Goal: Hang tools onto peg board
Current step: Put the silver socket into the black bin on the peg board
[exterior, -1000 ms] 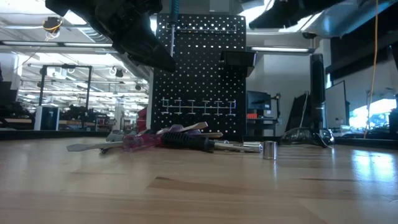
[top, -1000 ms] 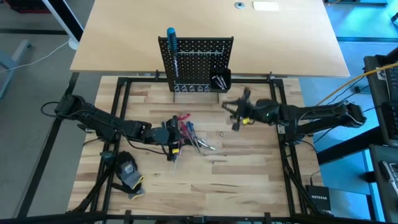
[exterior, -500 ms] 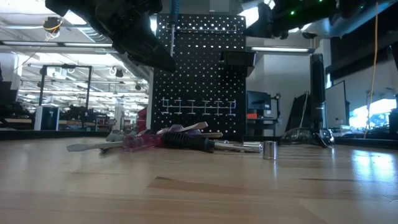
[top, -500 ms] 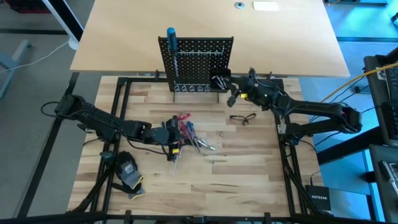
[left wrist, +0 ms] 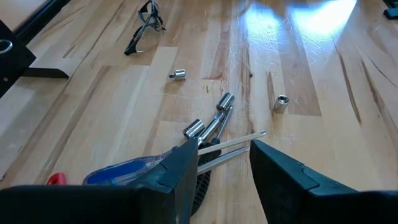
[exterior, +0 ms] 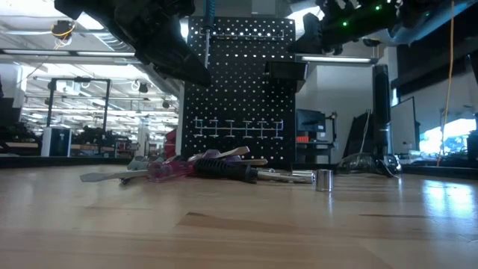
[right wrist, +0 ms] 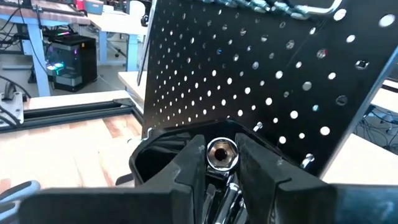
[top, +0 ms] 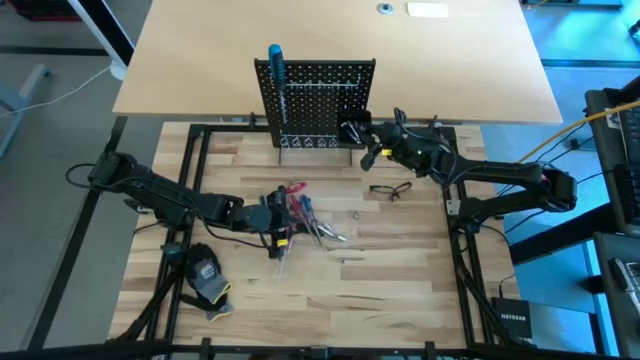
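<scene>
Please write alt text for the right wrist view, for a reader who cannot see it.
The right end effector grips a small silver socket bit between its two dark fingers, directly above the small black bin on the black perforated metal peg board. The peg board tilts across the picture, and light wooden tabletop shows beside it.

Safety glasses (top: 389,189) mid-table — black-and-yellow glove (top: 206,274) near corner

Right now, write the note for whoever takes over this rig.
Right gripper: shut on a silver socket tool, held over the small bin on the peg board.
Left gripper: open, low over the tool pile mid-table, holding nothing.
Done: blue screwdriver hangs on the board.
Left: drop the tool in the bin, then hang the pile; loose sockets remain.
</scene>
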{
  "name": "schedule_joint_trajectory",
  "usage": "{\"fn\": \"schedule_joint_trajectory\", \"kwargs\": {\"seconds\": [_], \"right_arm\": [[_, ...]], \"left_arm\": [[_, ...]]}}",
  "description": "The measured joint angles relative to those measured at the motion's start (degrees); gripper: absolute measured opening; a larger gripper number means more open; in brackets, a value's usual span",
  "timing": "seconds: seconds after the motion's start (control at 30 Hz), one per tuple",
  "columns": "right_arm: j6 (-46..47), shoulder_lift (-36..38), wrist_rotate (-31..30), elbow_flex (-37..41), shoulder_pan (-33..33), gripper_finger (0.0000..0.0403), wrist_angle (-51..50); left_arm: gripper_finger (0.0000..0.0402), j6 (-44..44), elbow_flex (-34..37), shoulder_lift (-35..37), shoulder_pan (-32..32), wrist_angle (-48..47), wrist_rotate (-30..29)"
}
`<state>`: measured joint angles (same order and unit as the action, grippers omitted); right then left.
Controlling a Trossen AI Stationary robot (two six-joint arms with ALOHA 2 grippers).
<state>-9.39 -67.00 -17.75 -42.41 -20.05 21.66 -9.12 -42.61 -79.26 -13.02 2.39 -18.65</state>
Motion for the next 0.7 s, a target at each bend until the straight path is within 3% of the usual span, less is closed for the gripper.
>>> {"fn": "schedule_joint_trajectory", "kwargs": {"seconds": [0.4,0.7], "right_arm": [[-1.5,0.0,-0.7,0.0,0.0,0.0084,1.1],[-1.5,0.0,-0.8,0.0,0.1,0.0168,1.4]], "left_arm": [[0.0136,-0.1,0.0,0.0,0.0,0.0,0.0],[0.0136,-0.1,0.0,0.0,0.0,0.0,0.0]]}}
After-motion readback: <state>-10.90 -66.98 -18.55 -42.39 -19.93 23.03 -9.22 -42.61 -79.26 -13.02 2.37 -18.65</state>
